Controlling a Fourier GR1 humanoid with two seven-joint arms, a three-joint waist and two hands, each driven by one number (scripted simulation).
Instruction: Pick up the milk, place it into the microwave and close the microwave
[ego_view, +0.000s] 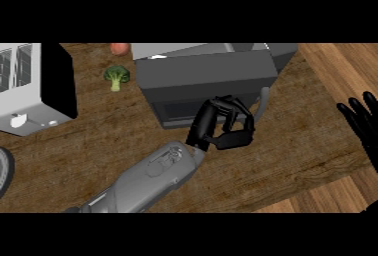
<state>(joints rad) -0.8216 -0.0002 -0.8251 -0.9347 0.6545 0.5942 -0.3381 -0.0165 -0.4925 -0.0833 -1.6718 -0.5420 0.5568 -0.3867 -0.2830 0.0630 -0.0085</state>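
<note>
Left hand (225, 127): fingers curled in, nothing visible inside them, set against the front of the microwave (207, 75), just beside its pale handle (263, 100). Microwave stands at the counter's (295, 150) far edge, near the middle. Can't tell whether its door is fully shut. Milk: hidden, can't tell where it is. Right hand (362, 125): open, fingers straight up, resting at the right edge. Broccoli (116, 76) lies left of the microwave. White toaster (33, 85) is in the far left corner.
</note>
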